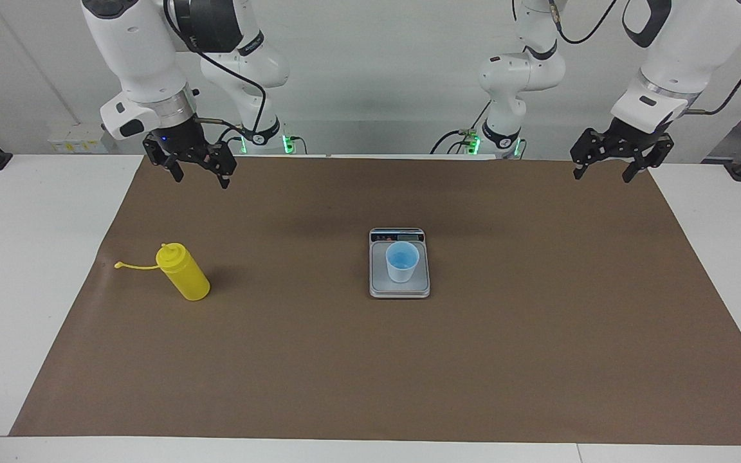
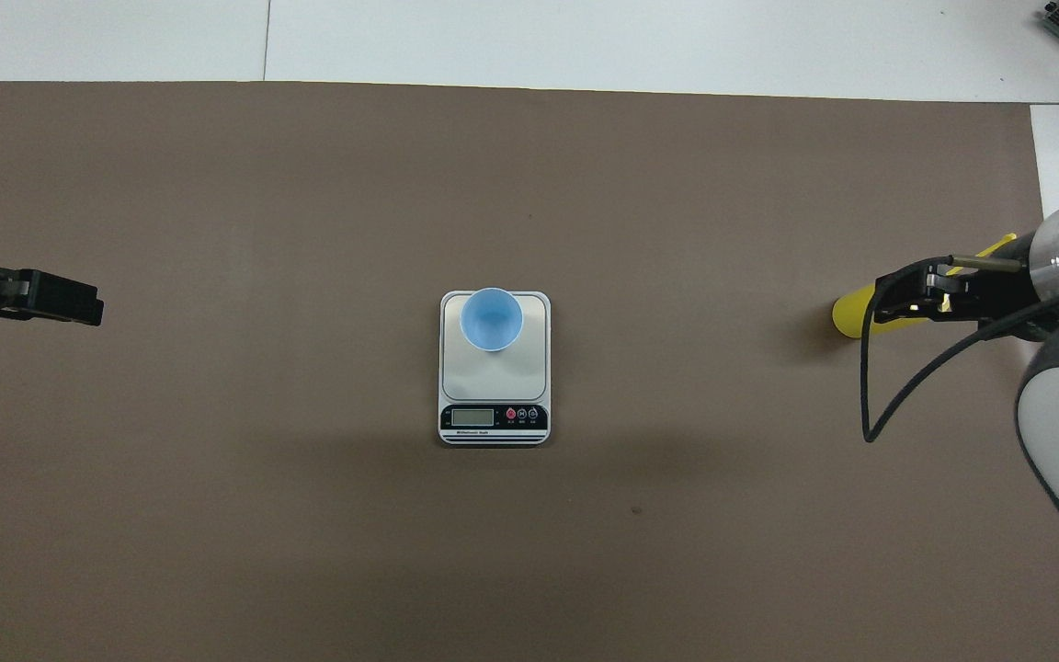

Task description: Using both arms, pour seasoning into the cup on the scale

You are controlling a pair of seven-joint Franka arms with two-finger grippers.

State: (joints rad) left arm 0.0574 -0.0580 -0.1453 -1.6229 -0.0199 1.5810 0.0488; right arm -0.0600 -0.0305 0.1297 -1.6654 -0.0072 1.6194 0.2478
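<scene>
Cup (image 1: pixel 402 262) sits on our scale (image 1: pixel 399 289); seasoning (image 1: pixel 183 272) stands toward the right arm's end. We hold left gripper (image 1: pixel 612 168) and right gripper (image 1: pixel 199 172) raised, fingers apart and empty.

Both views are bright and evenly lit from above; shadows are soft and faint, a short one beside the yellow bottle (image 1: pixel 182 272) at the left of the frame; no glare on the brown mat (image 1: pixel 370 360); focus is sharp throughout.
</scene>
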